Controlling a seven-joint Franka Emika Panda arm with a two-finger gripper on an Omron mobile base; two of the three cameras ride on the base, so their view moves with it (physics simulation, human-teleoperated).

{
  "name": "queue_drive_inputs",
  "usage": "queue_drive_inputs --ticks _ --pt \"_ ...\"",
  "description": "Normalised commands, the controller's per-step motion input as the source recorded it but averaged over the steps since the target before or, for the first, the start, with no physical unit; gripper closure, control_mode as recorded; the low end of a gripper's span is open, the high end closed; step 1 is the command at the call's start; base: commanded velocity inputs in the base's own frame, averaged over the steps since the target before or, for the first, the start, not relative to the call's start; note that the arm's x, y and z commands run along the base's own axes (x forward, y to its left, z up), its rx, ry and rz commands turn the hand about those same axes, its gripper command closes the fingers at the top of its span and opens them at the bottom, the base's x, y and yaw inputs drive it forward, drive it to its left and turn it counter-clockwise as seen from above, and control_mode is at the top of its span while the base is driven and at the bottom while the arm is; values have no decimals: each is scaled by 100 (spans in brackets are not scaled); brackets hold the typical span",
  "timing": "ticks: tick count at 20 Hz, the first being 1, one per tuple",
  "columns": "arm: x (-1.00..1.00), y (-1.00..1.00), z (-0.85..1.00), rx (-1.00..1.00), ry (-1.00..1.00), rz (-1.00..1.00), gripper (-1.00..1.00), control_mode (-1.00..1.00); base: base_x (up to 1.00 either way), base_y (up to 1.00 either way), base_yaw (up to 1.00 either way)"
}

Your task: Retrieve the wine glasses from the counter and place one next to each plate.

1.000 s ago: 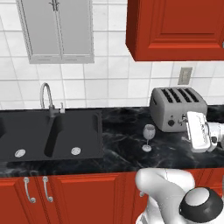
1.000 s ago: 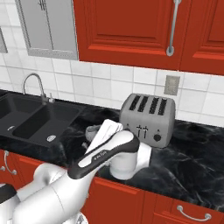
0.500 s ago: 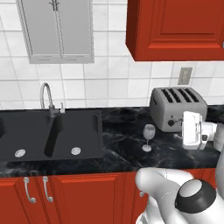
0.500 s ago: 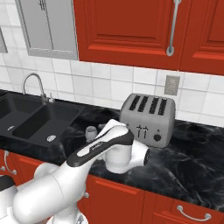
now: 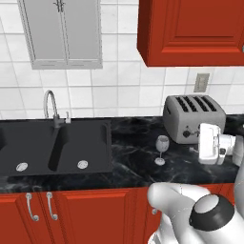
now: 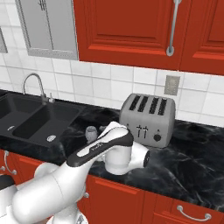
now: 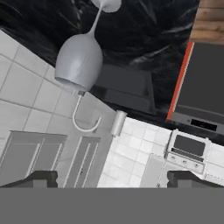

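One clear wine glass stands upright on the black marbled counter, just left of the front of the silver toaster. My gripper hovers to the glass's right, level with it and a short gap away, pointing at it. In the hand view the wine glass appears upside down, up and left of centre, beyond my open gripper, whose jaws hold nothing. From the right base view the wine glass peeks out behind my arm. The plates are out of view.
A black double sink with a curved faucet lies left of the glass. The toaster stands against the tiled wall, under a wall socket. Red cabinets hang above and sit below the counter.
My hand has edged a little to the left, closer to the wine glass, and the arm has stretched forward. The jaws have stayed open and the glass has not moved.
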Motion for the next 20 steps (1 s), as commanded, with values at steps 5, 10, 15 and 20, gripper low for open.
queue_drive_inputs --ticks 5,10,15,20 --pt "0 -8 -35 0 17 5 -100 -100 0 0 0" --pt "0 0 -45 -5 7 1 -100 -100 0 0 0" --pt "13 0 -27 -2 -2 1 -100 -100 0 0 0" --pt "38 0 -38 -4 -2 0 -100 -100 0 0 0"
